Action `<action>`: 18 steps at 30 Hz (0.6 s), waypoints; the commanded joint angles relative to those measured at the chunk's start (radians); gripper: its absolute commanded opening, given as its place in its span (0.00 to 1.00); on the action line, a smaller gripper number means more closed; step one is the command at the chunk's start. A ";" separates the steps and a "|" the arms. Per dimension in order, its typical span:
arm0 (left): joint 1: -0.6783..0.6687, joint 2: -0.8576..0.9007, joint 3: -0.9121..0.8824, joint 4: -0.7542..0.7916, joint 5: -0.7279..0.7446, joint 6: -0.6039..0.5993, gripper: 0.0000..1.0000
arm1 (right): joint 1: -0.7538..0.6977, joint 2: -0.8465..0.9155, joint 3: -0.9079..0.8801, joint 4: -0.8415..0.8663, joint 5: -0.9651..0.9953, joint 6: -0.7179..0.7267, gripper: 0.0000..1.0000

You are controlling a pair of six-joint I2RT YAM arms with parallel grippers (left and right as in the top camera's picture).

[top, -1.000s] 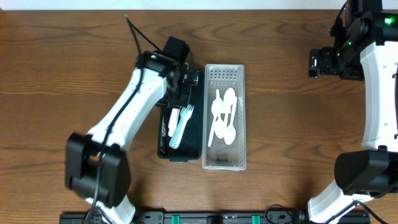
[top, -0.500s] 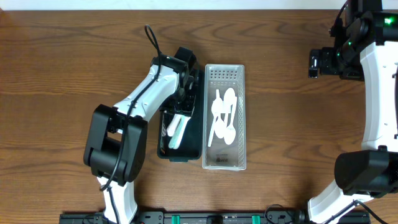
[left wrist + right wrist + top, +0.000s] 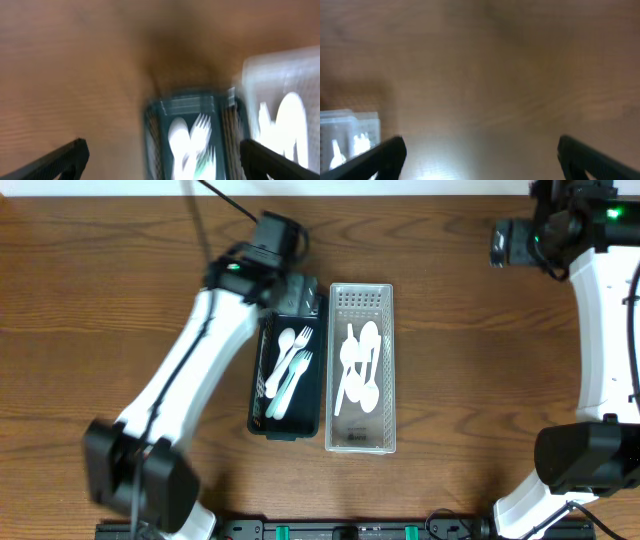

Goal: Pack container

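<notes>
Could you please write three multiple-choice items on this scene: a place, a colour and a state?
1. Relative to the clear basket, the dark basket lies: A) inside it; B) beside it, on the left arm's side; C) on top.
2. The spoons in the clear basket are: A) white; B) black; C) red.
3. The left gripper is: A) shut on a fork; B) open, empty; C) shut on a spoon.
1B, overhead shows them side by side; 2A, they look white; 3B, its fingers stand apart, nothing between.

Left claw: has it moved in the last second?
Yes. In the overhead view the left claw has drawn back toward the top end of the dark bin, off the cutlery.
</notes>
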 commanded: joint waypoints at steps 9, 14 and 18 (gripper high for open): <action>0.303 -0.087 0.022 0.389 -0.107 0.032 0.98 | 0.095 -0.011 0.000 0.584 0.003 -0.057 0.99; 0.391 -0.116 0.005 0.389 -0.017 0.072 0.98 | 0.080 -0.025 0.000 0.555 0.003 -0.127 0.99; 0.386 -0.196 -0.072 0.416 0.131 0.152 0.98 | 0.071 -0.074 -0.029 0.517 0.003 -0.169 0.99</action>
